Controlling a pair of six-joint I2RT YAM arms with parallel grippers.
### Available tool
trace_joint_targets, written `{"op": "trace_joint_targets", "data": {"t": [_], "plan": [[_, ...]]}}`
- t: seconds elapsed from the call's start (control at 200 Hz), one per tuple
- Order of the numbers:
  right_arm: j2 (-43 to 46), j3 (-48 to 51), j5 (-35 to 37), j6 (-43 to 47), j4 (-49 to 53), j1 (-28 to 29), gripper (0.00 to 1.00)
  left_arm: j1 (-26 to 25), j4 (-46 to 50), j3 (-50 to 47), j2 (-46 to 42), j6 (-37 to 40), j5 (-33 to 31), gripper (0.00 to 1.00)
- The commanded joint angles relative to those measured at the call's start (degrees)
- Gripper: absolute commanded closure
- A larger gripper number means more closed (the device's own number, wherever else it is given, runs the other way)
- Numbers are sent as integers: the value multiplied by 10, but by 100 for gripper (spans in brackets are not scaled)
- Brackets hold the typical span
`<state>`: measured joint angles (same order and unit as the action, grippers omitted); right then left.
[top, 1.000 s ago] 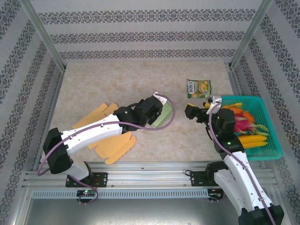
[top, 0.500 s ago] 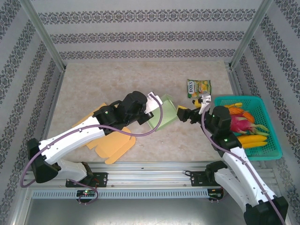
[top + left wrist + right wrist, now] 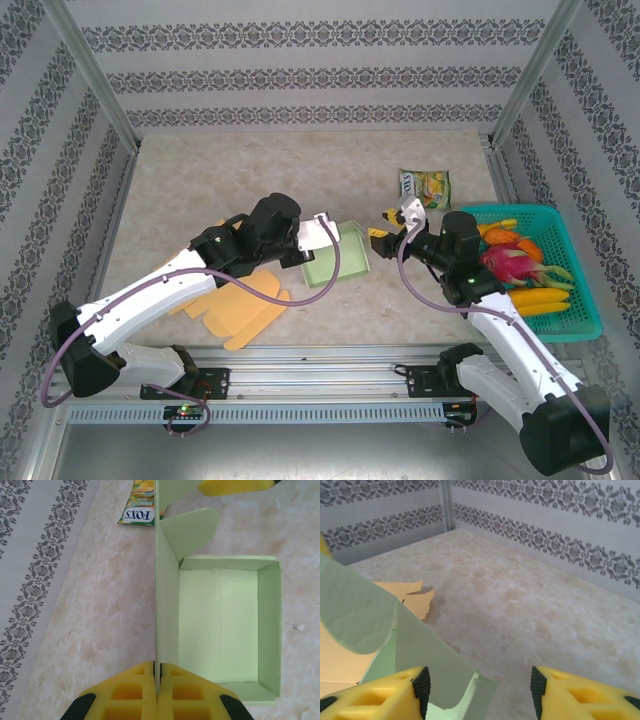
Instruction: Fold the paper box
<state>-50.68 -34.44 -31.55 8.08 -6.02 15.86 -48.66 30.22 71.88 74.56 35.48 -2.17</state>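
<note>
bench (image 3: 250,170): marbled beige, patterned walls round it.
left arm: from the near-left base it runs diagonally to mid-bench, wrist low over the box.
right arm: rises from the near-right base, bent at the elbow, forearm leaning left toward the box.
basket (image 3: 560,338): teal, at the bench's right edge, bright fruit-like items inside. The top view gives this.
orange card sheets (image 3: 245,305): flat at near left, partly under the left arm. The right wrist view catches them beyond the box.
paper box (image 3: 330,265): pale green, mid-bench, between the two tools. The left wrist view looks into it: top open, walls standing, one taller wall with a rounded flap at its far end.
snack packet (image 3: 425,187): beyond the box, apart from it, near the basket.
left tool (image 3: 157,680): clenched, yellow pads pinching the taller wall's edge.
right tool (image 3: 477,685): closing, pads about half open. A box corner stands between them, close to the pad on the view's left; contact cannot be told.
</note>
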Motion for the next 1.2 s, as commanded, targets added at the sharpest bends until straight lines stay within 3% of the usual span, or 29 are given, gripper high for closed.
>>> {"op": "trace_joint_targets", "data": {"t": [0.0, 0.36, 0.6, 0.984, 1.194], "plan": [[-6, 18, -72, 60, -44, -4, 44, 8, 2, -4, -12, 40, 26, 100], [-41, 30, -209, 199, -28, 19, 45, 12, -74, -86, -65, 103, 67, 100], [-54, 19, -229, 228, -6, 32, 45, 15, -80, -98, -82, 114, 94, 100], [-66, -3, -246, 268, 23, 42, 61, 15, -58, -103, -92, 145, 128, 100], [-60, -13, -232, 294, 38, 49, 59, 15, -56, -100, -95, 148, 159, 100]]}}
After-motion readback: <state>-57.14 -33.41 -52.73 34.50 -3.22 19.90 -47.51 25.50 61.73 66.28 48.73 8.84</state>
